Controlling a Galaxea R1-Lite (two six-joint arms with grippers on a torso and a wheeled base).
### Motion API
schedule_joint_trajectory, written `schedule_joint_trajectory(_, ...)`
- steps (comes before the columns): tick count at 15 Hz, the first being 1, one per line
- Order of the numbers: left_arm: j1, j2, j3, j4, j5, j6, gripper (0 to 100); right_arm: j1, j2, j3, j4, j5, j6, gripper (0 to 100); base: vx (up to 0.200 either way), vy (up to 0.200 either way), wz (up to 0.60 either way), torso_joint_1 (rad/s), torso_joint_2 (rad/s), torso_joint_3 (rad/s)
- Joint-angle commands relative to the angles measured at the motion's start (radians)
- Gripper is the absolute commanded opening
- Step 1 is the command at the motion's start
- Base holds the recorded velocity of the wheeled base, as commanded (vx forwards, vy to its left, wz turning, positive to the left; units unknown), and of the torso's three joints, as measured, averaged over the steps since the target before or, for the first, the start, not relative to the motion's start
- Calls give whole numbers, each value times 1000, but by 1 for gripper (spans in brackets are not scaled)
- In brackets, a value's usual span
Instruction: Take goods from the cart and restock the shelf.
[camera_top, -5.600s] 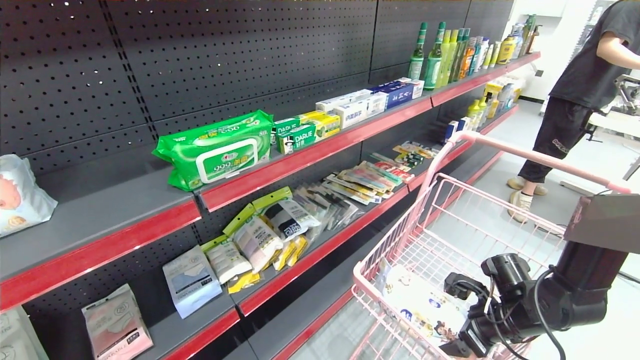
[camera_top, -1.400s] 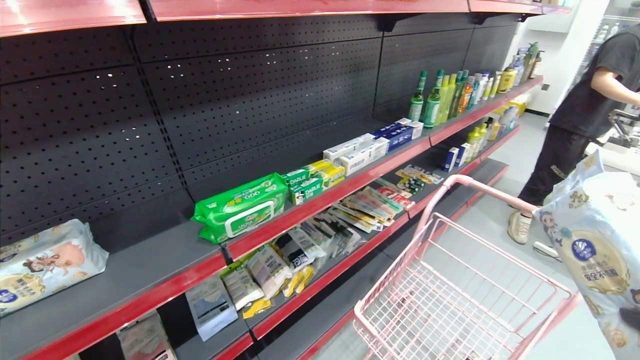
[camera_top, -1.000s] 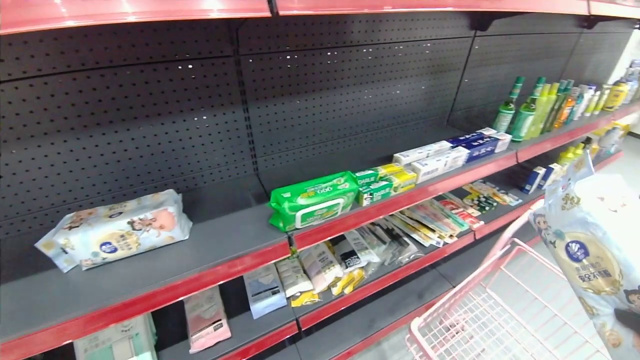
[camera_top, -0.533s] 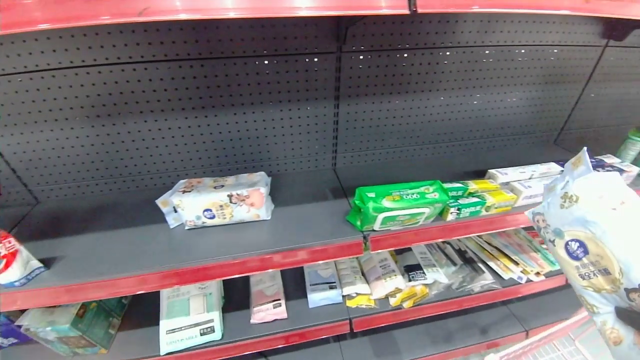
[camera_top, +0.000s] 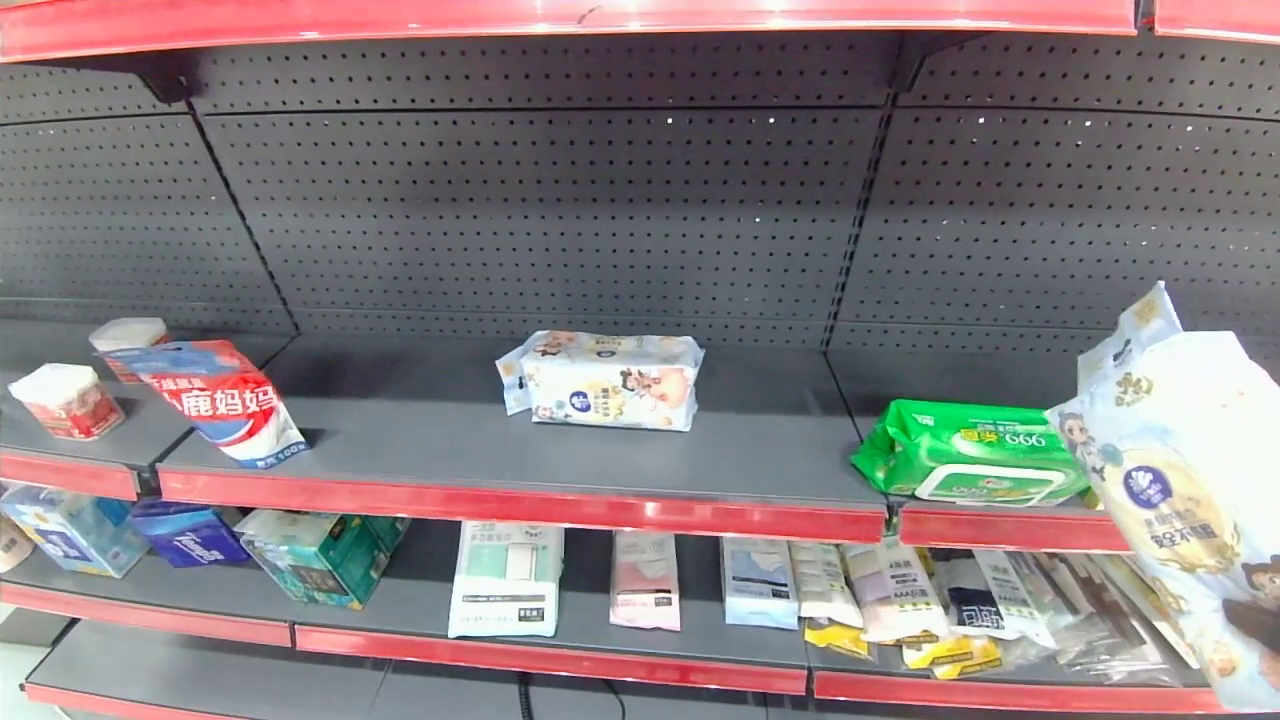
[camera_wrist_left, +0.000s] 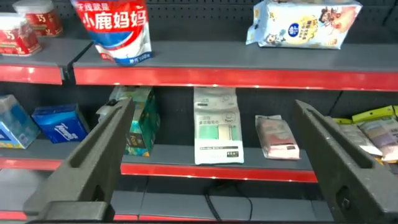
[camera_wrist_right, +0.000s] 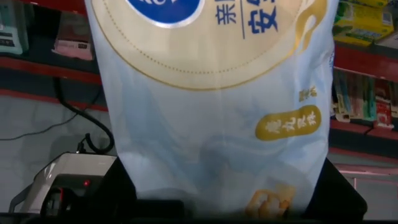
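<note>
1. The right gripper (camera_wrist_right: 227, 196) is clamped on the lower end of a pale pack (camera_top: 1190, 480), with a jaw pressing on either side. The pack stands upright in the air on the robot's right, in front of the shelf (camera_top: 480, 455) and not yet on it.
2. I'd guess it is held by the bottom so the free end can go in over the red lip first.
3. A look-alike pack (camera_top: 603, 380) lies flat mid-shelf between a red-and-blue bag (camera_top: 215, 400) and a green pack (camera_top: 965, 455), with bare board on both sides. Next to it seems the natural spot.
4. The left gripper (camera_wrist_left: 214, 155) sits lower, fingers spread wide with nothing between them, facing the lower tier. It looks spare for now.
5. The head view gives the layout and the gap. The right wrist view adds the clamp close up. The left wrist view adds the spread fingers and the lower tier's goods head-on.
</note>
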Motion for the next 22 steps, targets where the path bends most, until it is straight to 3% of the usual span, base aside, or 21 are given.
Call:
schedule_joint_trajectory(1,1,1,0,-1,0,0,100,-4,-27,-4,-2,-1,2,0,0,0,0,0,0,0)
schedule_joint_trajectory(9,1,-1,0,-1,0,0,100,-7,-57,19,0,-4,0,0,0,0,0,0,0,0)
schedule_joint_trajectory(12,1,-1,0,-1,0,-2,100,-7,-59,18,0,-4,0,0,200,0,0,1,2,4)
schedule_joint_trajectory(22,-4,21,0,1,-2,0,100,-12,-111,25,0,-1,16,0,0,0,0,0,0,0)
